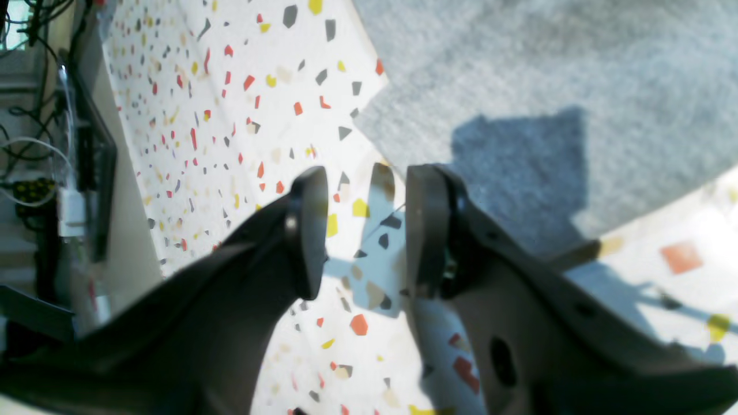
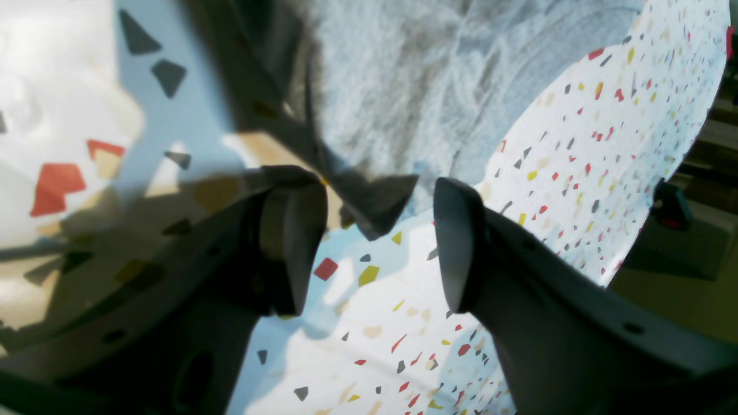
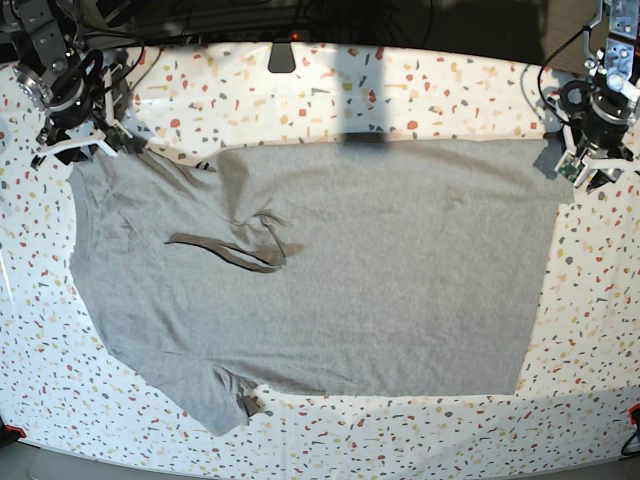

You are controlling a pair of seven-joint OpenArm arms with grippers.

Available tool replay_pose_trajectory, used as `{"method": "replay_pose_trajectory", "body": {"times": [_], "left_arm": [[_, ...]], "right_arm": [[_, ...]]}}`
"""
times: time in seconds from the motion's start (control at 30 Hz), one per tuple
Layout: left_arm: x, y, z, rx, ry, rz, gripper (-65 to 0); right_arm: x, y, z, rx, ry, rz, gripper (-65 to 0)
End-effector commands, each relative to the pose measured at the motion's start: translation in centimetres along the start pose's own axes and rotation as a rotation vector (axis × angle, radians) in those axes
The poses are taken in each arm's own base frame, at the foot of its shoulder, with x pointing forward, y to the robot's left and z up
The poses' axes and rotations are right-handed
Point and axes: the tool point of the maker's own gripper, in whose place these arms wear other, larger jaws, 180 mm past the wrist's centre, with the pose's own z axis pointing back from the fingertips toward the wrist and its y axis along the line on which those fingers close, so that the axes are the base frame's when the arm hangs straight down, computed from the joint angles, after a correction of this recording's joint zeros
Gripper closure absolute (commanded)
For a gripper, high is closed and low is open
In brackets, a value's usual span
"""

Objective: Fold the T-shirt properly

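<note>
The light grey T-shirt lies on the speckled table with its far side and sleeve folded over onto the body, plain side up. Its neck opening faces left and its straight hem runs down the right. My left gripper hovers open and empty over bare table, just off the shirt's far right corner; in the base view this left gripper is at the upper right. My right gripper is also open and empty, with the shirt's cloth just beyond its fingertips. The base view shows the right gripper by the shirt's upper left corner.
A small black object sits at the table's back edge. Cables and equipment hang beyond the table's side. Bare table surrounds the shirt, widest along the back and the right.
</note>
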Motion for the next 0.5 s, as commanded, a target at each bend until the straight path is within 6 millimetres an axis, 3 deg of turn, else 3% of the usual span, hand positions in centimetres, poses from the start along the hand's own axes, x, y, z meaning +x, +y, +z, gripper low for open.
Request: {"method": "replay_pose_trajectory", "body": {"times": [0.0, 0.2, 0.33, 0.47], "left_arm": [[0.6, 1.0, 0.4, 0.028, -0.025, -0.031, -22.2], [0.8, -1.0, 3.1, 0.000, -0.048, -0.172, -22.2], [1.6, -3.5, 5.3, -0.062, -0.122, -0.197, -22.2], [1.9, -4.9, 5.7, -0.099, -0.199, -0.239, -22.2]], "right_arm": [[0.1, -1.3, 0.1, -0.032, -0.007, 0.013, -33.4], [0.1, -1.3, 0.1, -0.029, -0.006, 0.007, -33.4], [0.1, -1.2, 0.1, -0.028, -0.006, 0.004, -33.4], [-0.2, -1.2, 0.1, -0.028, 0.006, 0.004, -33.4]]}}
